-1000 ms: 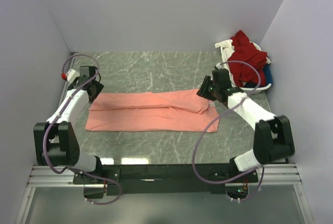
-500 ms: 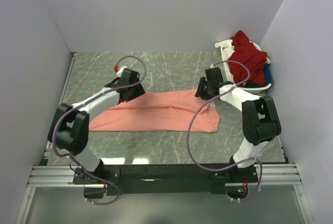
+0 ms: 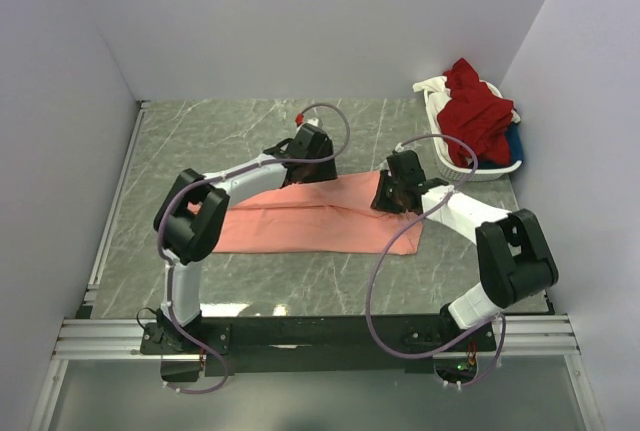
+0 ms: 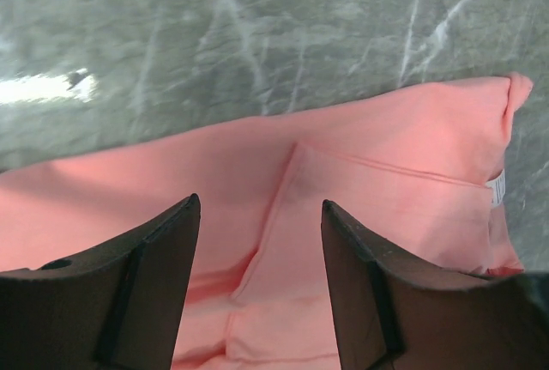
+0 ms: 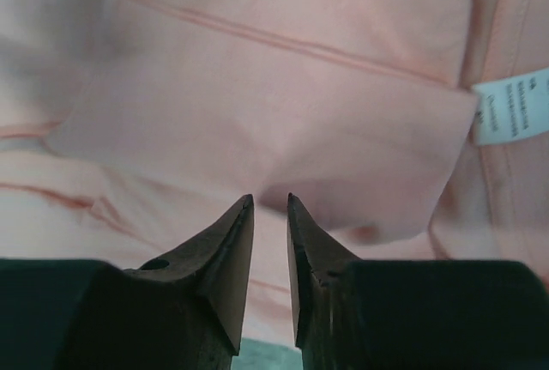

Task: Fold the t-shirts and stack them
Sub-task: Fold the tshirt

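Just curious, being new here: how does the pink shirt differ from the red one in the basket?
The pink shirt lies flat on the table, folded into a long strip; the red shirt sits bunched in a heap. The pink shirt lies alone; the red shirt is piled with other clothes in the basket. Both are plain cloth.

Light was soft and even from overhead, nothing harsh on the plain white walls (image 3: 300, 21). The grey-green marbled table top (image 3: 200, 141) threw back two white glare patches near its front edge, plus a bright streak in the left wrist view. The salmon-pink cloth t-shirt (image 3: 320, 219) looked sharp from above but kinda soft up close in the right wrist view, with faint shadows along its folds.
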